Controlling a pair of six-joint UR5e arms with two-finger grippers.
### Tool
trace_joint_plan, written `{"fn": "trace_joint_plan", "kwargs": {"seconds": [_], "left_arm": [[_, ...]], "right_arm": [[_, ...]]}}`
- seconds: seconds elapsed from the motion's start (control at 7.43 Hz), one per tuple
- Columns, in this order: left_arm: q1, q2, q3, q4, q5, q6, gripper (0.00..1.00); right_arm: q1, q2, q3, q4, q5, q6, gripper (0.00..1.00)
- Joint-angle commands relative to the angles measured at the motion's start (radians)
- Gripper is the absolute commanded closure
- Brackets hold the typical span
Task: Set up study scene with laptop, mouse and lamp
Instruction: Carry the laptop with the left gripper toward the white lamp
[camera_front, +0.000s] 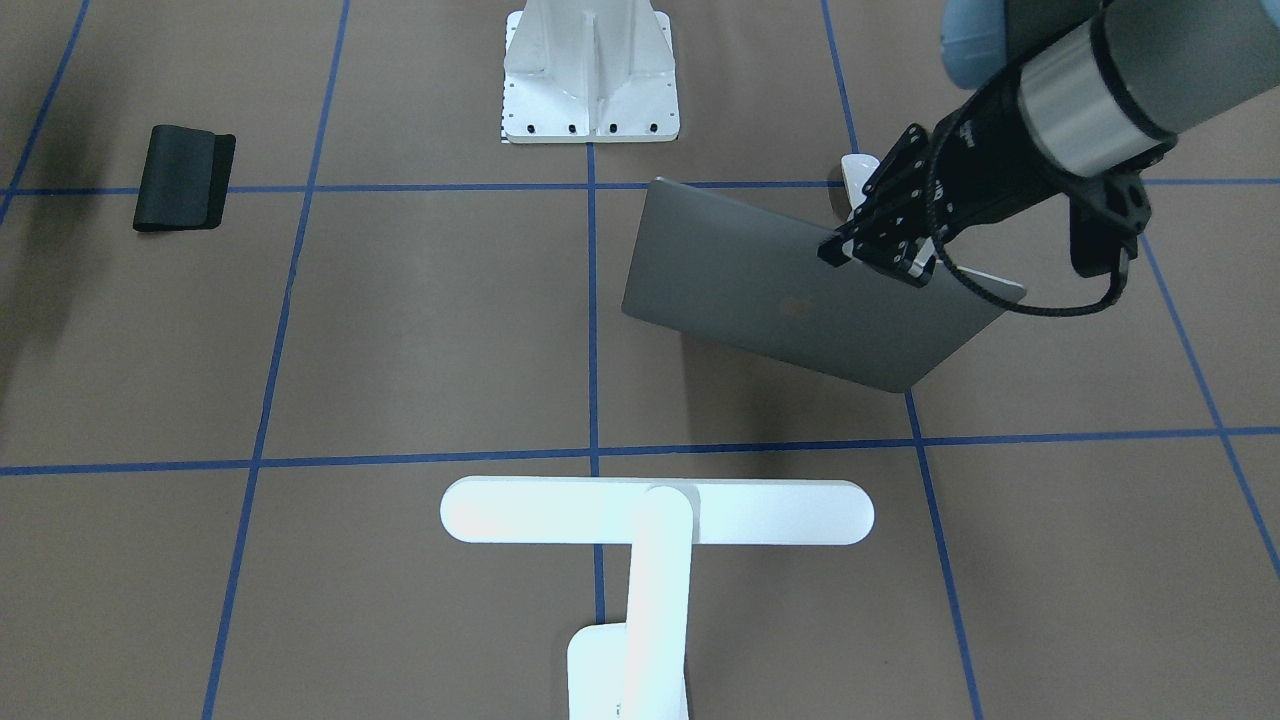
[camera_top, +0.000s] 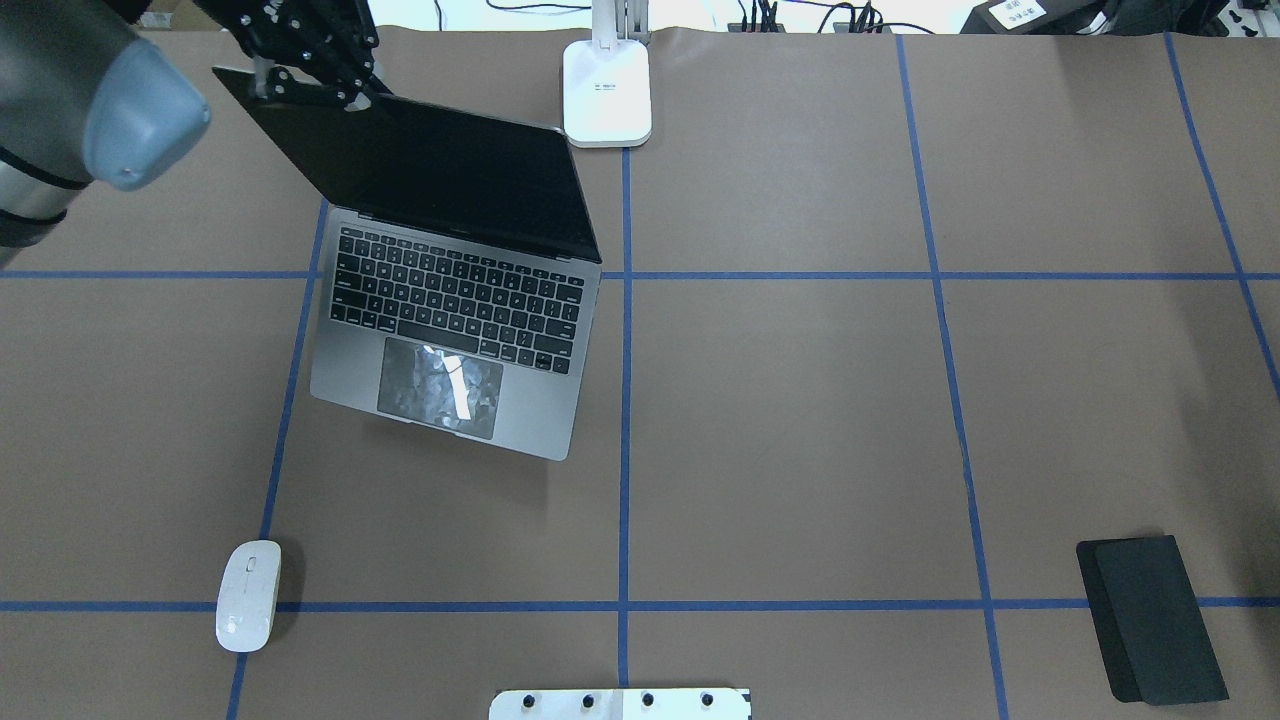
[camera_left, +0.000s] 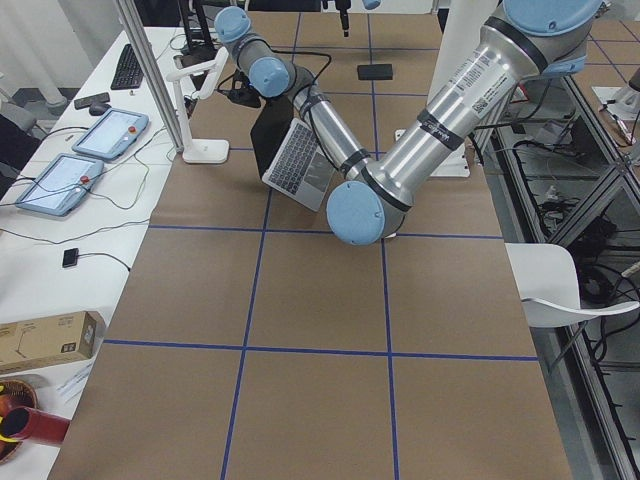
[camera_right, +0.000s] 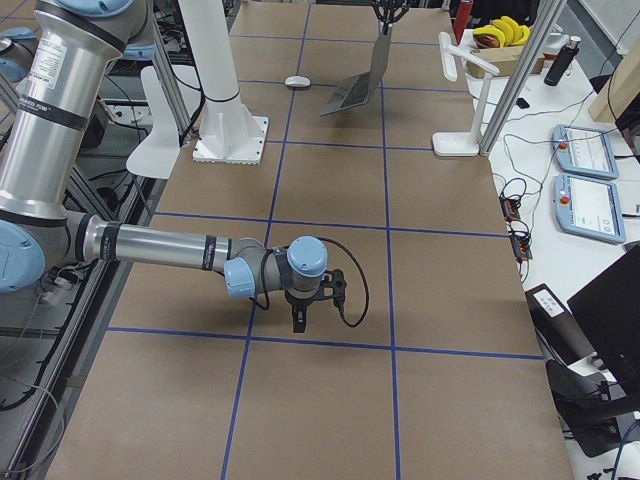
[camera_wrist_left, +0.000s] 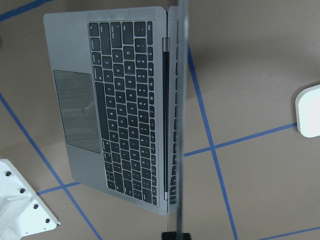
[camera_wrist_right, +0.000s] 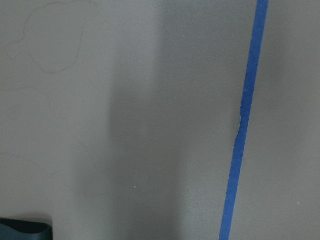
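The grey laptop (camera_top: 450, 300) hangs open in the air above the table's left half, with its keyboard and trackpad facing up. My left gripper (camera_top: 310, 80) is shut on the top edge of its lid (camera_front: 790, 290), near the middle, and the left wrist view looks along that lid edge down onto the keyboard (camera_wrist_left: 125, 100). Near the front left lies the white mouse (camera_top: 248, 595), apart from the laptop. At the far middle stands the white lamp (camera_front: 655, 510), its base (camera_top: 606, 95) just beyond the laptop's lid. My right gripper (camera_right: 300, 315) hovers low over bare table; it is open.
A black mat (camera_top: 1150, 620) lies at the near right. The white ribbed bracket (camera_front: 590, 75) stands at the near middle edge. Blue tape lines cross the brown table (camera_top: 800, 420). Tablets and cables sit on a side bench (camera_left: 90, 150) beyond the lamp.
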Motion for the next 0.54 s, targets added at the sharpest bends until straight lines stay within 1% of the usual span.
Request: {"fn": "trace_joint_plan", "kwargs": {"seconds": [0.0, 0.4], "left_arm": [[0.057, -0.085, 0.142, -0.174, 0.125, -0.179, 1.00], [0.098, -0.127, 0.195, -0.199, 0.260, -0.205, 1.00]], "right_arm": [[0.001, -0.001, -0.004, -0.001, 0.000, 0.000, 0.00], [-0.001, -0.001, -0.019, 0.001, 0.000, -0.002, 0.00]]}}
